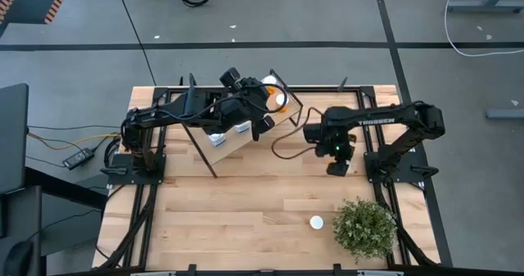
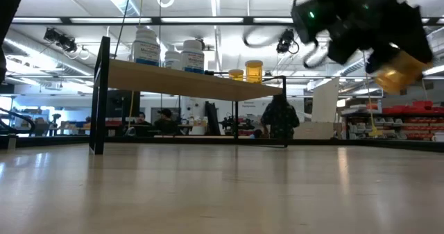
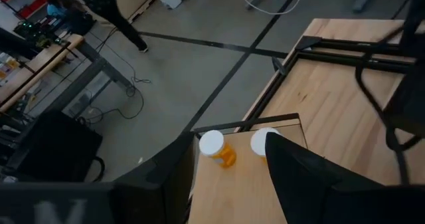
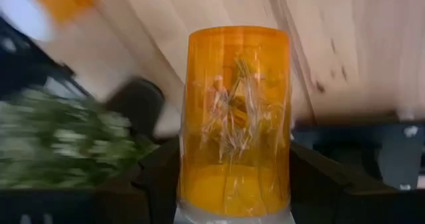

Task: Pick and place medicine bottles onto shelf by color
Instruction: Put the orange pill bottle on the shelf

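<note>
An orange bottle is clamped in the right gripper, raised above the wooden table beside the shelf, where white and orange bottles stand. The left gripper hangs open over the shelf's orange bottles. A grey floor with cables surrounds the table, near a plant.

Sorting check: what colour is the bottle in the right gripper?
Translucent orange bottle, clearest in the right wrist view.
</note>
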